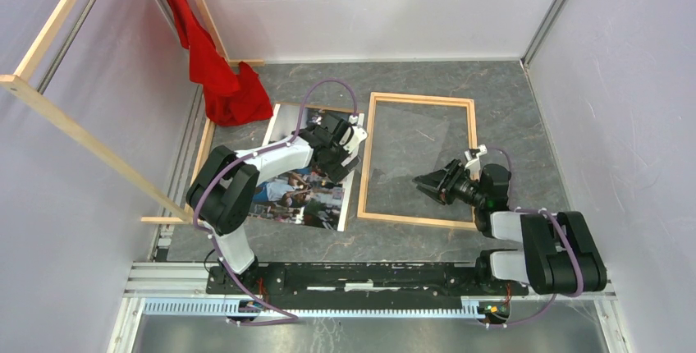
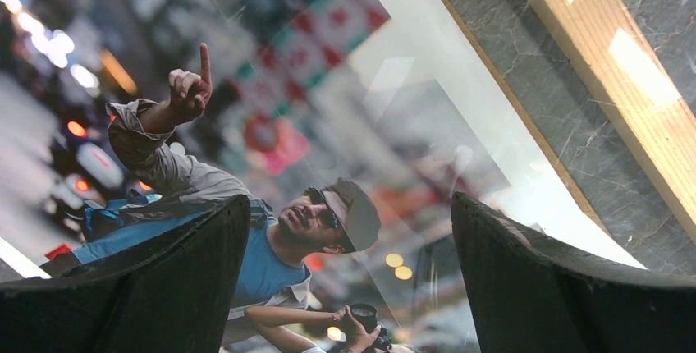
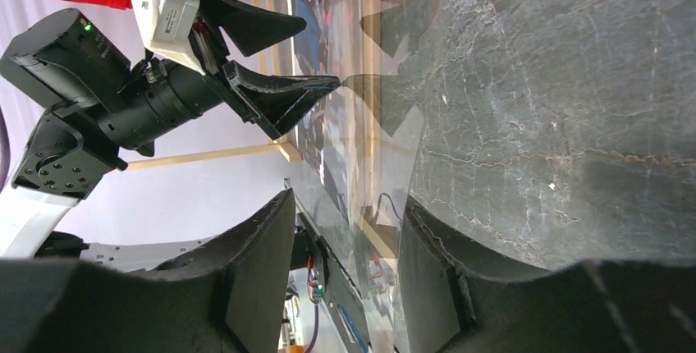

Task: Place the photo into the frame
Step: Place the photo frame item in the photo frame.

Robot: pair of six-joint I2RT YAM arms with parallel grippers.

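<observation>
photo (image 1: 299,199): face-up, beside frame (image 1: 423,98) | writing: blurred, unreadable

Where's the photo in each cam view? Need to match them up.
Top external: photo left of centre, partly under the left arm.
Left wrist: photo fills most of the picture.
Right wrist: photo is a thin edge-on strip, top centre.
Shared landmark: the open left pincer over it.

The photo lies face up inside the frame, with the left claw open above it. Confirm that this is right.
Not quite. The photo lies face up on the table beside the frame, at its left, not inside it. The top external view shows this. The left claw is open above it, as stated.
</observation>
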